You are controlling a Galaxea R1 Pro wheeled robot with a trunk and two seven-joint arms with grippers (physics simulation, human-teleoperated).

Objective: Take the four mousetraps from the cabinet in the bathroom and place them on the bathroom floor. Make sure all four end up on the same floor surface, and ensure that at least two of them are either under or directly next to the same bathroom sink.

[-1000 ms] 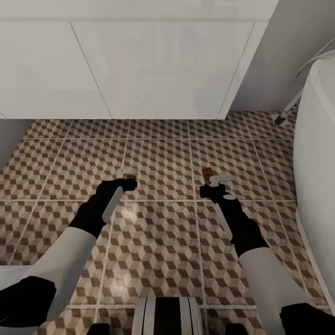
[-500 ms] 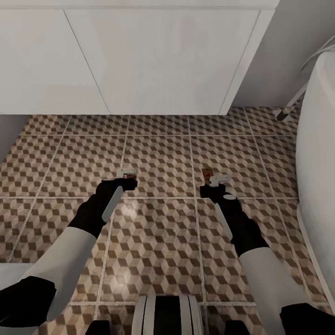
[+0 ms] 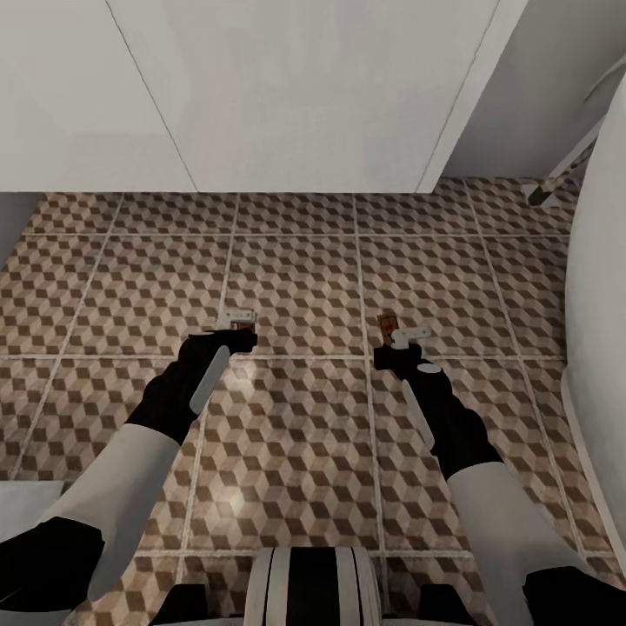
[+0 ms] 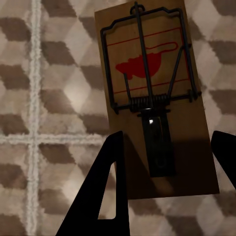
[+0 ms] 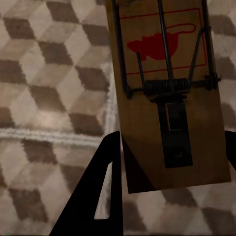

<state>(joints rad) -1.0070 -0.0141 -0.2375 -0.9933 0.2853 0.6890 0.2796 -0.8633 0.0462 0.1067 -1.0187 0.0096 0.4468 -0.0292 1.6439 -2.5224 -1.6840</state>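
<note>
- While both arms reach forward at the same spots in the head view, the white vanity front has slid up the picture compared with a second ago: the camera has moved back or tilted; the things themselves have not shifted.
- Left jaws: dark fingers either side of a flat tan wooden mousetrap, pinching its near end as far as can be judged; in the head view this trap sits low over the cube-patterned brown, beige and white tiled floor.
- Right jaws: likewise pinching a second tan wooden mousetrap, seen in the head view just ahead of the wrist.
- Materials: matte wood boards, dark wire bar and coiled spring, black metal tongue, red rodent print inside a red outline; glossy tile with pale grout lines; smooth white bathtub wall at the right.
- Status, judged: two traps are near the vanity, apparently about to be set down on the floor; neither is visibly released yet.
</note>
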